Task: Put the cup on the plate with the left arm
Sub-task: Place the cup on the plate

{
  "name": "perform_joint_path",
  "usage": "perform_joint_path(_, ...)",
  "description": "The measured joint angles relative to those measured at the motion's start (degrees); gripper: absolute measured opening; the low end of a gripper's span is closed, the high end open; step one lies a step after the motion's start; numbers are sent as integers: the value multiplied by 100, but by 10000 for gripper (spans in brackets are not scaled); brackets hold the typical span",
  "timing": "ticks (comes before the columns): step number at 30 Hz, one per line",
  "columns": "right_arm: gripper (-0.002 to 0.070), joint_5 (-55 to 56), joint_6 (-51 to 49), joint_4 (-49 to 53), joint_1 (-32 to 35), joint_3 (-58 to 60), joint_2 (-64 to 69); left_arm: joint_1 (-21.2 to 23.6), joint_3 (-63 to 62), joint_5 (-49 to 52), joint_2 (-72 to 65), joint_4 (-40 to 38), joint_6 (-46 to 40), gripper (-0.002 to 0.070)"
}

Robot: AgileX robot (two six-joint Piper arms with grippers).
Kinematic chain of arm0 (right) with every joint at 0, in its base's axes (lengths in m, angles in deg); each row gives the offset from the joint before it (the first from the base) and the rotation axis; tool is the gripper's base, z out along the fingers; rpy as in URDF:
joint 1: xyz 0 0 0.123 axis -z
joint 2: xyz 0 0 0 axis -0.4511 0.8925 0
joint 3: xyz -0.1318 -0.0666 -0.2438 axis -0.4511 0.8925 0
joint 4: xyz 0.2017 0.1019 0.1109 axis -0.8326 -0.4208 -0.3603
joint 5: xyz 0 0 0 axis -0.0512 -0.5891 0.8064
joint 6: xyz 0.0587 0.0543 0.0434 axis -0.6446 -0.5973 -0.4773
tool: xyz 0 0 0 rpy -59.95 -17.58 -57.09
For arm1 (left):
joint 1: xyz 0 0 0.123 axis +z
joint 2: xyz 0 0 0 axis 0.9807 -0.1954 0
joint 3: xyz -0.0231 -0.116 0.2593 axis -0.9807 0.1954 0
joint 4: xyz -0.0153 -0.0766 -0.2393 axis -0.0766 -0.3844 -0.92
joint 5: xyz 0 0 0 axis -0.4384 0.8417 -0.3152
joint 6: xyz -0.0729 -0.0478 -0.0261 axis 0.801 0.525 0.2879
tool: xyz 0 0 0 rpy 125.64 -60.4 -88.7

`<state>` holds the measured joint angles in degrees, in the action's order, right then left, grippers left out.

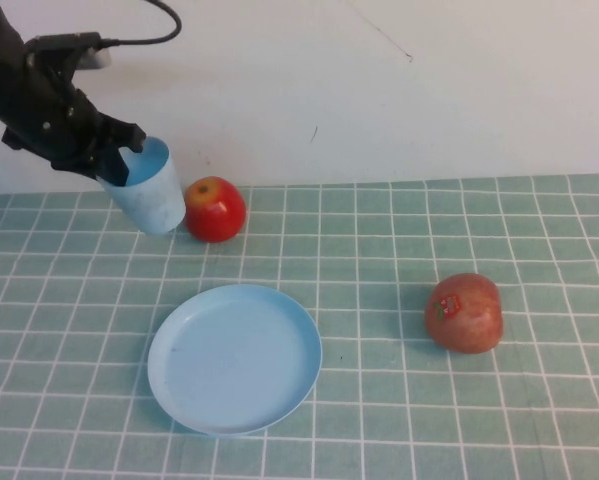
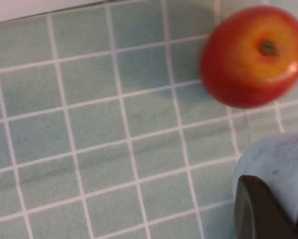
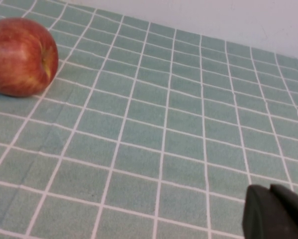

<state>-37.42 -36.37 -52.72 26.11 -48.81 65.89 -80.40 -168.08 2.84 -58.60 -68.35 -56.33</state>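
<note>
The pale blue cup (image 1: 149,190) is held tilted at the back left of the table, its rim in my left gripper (image 1: 122,160), which is shut on it. In the left wrist view the cup (image 2: 278,164) shows beside one dark finger (image 2: 255,209). The round pale blue plate (image 1: 234,357) lies flat at the front middle, in front of and to the right of the cup, with nothing on it. My right gripper (image 3: 278,211) is out of the high view; its two fingers lie together over the tiled cloth.
A red-yellow apple (image 1: 216,208) sits just right of the cup and also shows in the left wrist view (image 2: 253,55). A second red apple (image 1: 464,312) with a sticker lies at the right; the right wrist view shows an apple (image 3: 20,56). A white wall stands behind.
</note>
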Motion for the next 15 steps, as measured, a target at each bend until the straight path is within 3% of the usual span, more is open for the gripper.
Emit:
perform_joint_path(6,-2,0,0,0,0,0,0,-88,-119,873,391,-484,-854,19)
perform_joint_path(15,-2,0,0,0,0,0,0,-1015,-119,984,632,130,-493,19)
